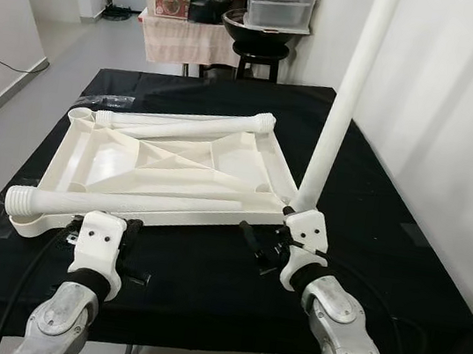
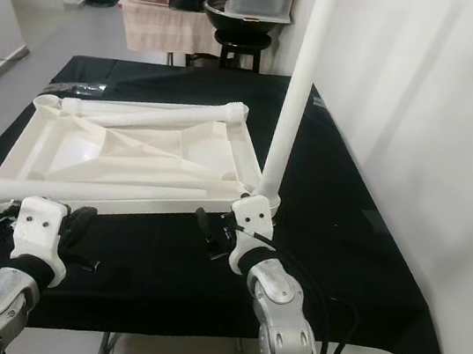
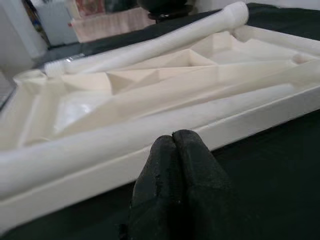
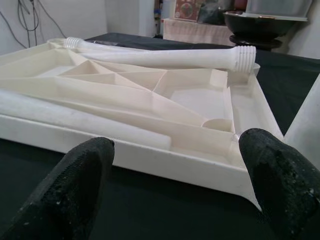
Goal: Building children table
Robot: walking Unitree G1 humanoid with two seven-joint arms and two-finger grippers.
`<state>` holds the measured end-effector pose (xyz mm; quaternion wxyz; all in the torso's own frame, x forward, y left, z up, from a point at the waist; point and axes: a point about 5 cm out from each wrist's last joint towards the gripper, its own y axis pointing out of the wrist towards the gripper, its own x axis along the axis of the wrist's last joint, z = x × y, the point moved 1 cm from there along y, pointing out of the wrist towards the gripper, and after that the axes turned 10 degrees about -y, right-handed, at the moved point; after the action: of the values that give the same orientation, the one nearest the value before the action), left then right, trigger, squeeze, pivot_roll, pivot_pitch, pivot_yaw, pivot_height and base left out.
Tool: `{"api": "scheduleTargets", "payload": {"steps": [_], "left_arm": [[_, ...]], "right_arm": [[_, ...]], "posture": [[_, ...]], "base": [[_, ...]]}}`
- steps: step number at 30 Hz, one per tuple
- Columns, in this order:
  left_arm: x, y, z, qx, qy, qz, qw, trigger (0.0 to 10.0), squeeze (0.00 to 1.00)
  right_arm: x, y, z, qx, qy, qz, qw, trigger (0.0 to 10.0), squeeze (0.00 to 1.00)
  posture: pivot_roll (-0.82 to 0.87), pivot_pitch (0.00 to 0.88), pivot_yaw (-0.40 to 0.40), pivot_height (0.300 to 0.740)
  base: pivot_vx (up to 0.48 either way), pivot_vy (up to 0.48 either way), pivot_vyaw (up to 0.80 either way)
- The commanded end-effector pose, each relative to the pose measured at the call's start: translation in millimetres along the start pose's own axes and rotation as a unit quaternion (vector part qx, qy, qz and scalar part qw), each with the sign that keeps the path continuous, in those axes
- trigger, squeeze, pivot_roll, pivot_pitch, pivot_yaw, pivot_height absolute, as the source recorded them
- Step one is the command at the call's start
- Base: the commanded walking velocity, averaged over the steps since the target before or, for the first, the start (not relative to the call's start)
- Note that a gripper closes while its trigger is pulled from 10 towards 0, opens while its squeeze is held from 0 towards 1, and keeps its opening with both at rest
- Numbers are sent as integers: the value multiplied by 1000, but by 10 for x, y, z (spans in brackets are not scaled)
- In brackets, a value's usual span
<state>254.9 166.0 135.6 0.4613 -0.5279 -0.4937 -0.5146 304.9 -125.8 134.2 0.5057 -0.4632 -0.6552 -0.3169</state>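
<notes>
Indoors, black-draped table (image 1: 374, 207), white walls (image 1: 461, 104)

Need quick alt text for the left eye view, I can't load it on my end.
An upturned white table top lies on a black-covered table, with one white leg standing upright at its near right corner and three loose legs lying across it. The open right gripper and shut left gripper hover by its near edge.

Black cloth (image 1: 202, 288) over the worktop, grey floor (image 1: 44, 95) left, white wall (image 1: 457, 130) right, stool (image 1: 259, 56) and storage boxes (image 1: 280, 5) behind.
</notes>
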Motion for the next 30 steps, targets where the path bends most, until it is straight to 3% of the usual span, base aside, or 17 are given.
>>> {"api": "scheduleTargets", "payload": {"steps": [1,3,16,21,24,25,26,30], "left_arm": [[-7,-4,89,14,37,1,999,10000,0],[21,26,95,16,55,-6,998,10000,0],[116,106,121,17,72,-28,997,10000,0],[252,158,100,7,24,-57,998,10000,0],[290,168,88,0,19,-64,998,10000,0],[359,194,54,-24,-30,-71,997,10000,0],[384,205,29,-40,-52,-72,995,10000,0],[468,239,-4,-55,-61,-89,993,10000,0]], "right_arm": [[36,38,23,4,12,-3,1000,10000,0],[36,53,7,3,9,-4,1000,10000,0],[40,94,-19,-5,7,-8,1000,10000,0],[47,117,-31,-8,4,-9,1000,10000,0],[51,124,-33,-9,2,-10,1000,10000,0],[63,143,-31,-9,0,-11,1000,10000,0],[67,152,-31,-9,-1,-12,1000,10000,0],[80,176,-33,-11,-3,-14,1000,10000,0]], "posture": [[-13,0,25,740],[-11,0,22,740],[-12,0,22,740],[-12,0,18,740],[-12,0,18,740],[-14,0,18,740],[-14,0,17,740],[-14,0,17,740]], "base": [[0,480,0],[0,480,0],[0,480,0],[0,384,0],[0,0,0],[0,0,0],[0,0,0],[0,0,0]]}}
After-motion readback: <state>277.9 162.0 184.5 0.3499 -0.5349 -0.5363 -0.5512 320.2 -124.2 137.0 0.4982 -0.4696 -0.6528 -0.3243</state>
